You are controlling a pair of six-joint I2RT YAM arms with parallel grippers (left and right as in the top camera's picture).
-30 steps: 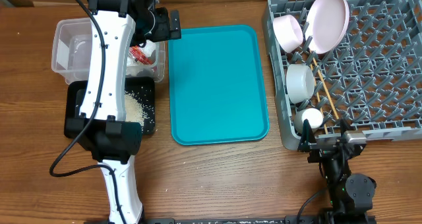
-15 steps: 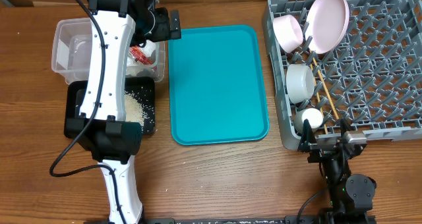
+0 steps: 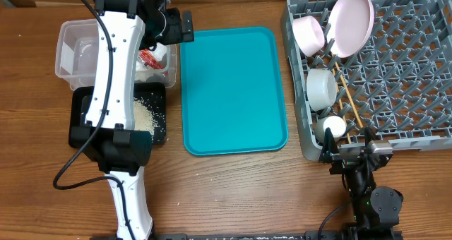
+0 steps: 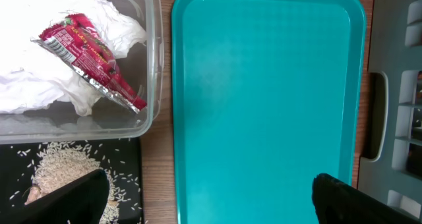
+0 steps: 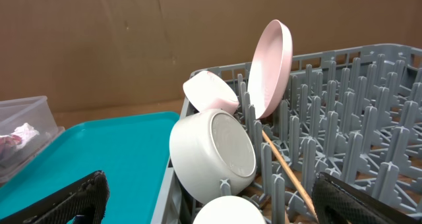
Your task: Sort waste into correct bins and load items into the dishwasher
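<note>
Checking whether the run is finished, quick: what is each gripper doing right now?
Left gripper: open, holding nothing.
Right gripper: open, holding nothing.

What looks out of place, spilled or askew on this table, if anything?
Nothing serious. Loose rice grains lie scattered around their pile, but within the black tray. The chopsticks lie slanted across the pegs of the grey rack, not upright.
</note>
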